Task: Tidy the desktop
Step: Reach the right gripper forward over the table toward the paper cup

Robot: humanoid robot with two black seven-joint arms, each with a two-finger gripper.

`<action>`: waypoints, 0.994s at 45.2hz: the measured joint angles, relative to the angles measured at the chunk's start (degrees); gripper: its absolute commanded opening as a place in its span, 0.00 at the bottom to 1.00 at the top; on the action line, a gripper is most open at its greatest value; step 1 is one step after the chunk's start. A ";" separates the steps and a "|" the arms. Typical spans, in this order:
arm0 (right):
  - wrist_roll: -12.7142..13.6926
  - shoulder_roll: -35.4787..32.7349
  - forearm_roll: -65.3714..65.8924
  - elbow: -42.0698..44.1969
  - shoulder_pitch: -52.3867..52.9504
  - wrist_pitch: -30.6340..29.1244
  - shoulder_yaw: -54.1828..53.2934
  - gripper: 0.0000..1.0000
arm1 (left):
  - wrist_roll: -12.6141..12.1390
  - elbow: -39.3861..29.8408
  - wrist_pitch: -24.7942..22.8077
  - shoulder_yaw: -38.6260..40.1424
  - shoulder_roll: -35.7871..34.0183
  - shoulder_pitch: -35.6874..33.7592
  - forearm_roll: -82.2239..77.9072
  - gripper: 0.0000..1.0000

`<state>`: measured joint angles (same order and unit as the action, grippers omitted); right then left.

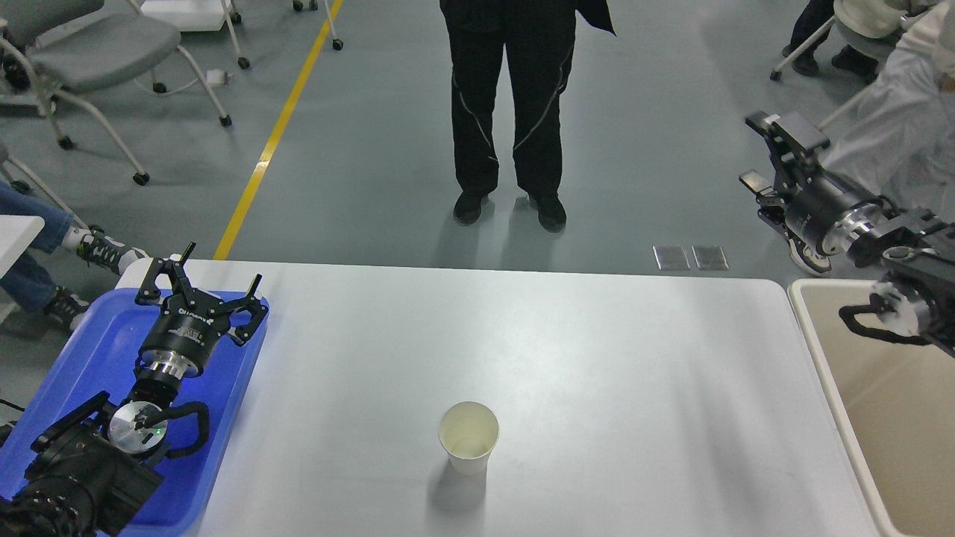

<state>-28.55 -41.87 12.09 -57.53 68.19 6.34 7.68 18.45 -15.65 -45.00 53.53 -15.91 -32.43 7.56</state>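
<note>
Grey workshop floor with a yellow line [276,134] lies beyond the desktop [597,358], which fills the lower view between both grippers.

Left gripper [200,283]: fingers spread apart, holding nothing, positioned over the far end of the blue tray [112,350] at the desktop's left edge. Right gripper [768,156]: fingers spread apart, holding nothing, raised past the desktop's far right corner, above the floor. Beige bin [865,418]: below the right gripper, just beside the desktop's right edge. Paper cup [468,437]: upright, open end up, well to the right of the left gripper and nearer the viewer. Person in black trousers [509,112]: standing beyond the desktop, between the two grippers.
</note>
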 measured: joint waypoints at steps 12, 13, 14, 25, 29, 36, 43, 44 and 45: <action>0.06 1.18 8.15 -4.41 14.91 -1.31 18.74 1.00 | 0.01 0.00 0.00 0.00 0.00 0.00 0.00 1.00; 0.06 1.51 9.07 -4.65 15.84 -1.42 19.93 1.00 | 0.01 0.00 0.00 0.00 0.00 0.00 0.00 1.00; 0.05 1.95 10.14 -4.94 16.92 -1.57 21.34 1.00 | 0.01 0.00 0.00 0.00 0.00 0.00 0.00 1.00; 0.01 7.89 17.84 -7.36 24.60 -3.27 32.30 1.00 | 0.01 -0.02 0.00 0.00 0.01 0.00 0.00 1.00; 0.01 11.82 19.75 -7.87 26.77 -3.65 36.10 1.00 | 0.01 0.00 0.00 0.00 -0.02 0.00 0.00 1.00; -0.01 20.01 21.84 -8.32 29.77 -4.06 41.90 1.00 | 0.00 -0.02 0.00 0.00 0.01 0.01 -0.01 1.00; 0.00 27.15 22.80 -8.49 31.30 -4.24 46.44 1.00 | 0.01 -0.01 0.00 0.00 0.00 0.00 0.00 1.00; -0.02 28.01 22.88 -8.50 31.44 -4.26 46.89 1.00 | 0.01 -0.01 0.00 0.00 0.00 0.01 0.01 1.00; -0.03 29.14 22.98 -8.53 31.59 -4.28 47.45 1.00 | 0.00 -0.02 0.00 0.00 0.00 0.01 0.00 1.00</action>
<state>-28.58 -12.73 35.08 -66.06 99.79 2.06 55.13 18.46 -15.67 -45.00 53.53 -15.91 -32.43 7.56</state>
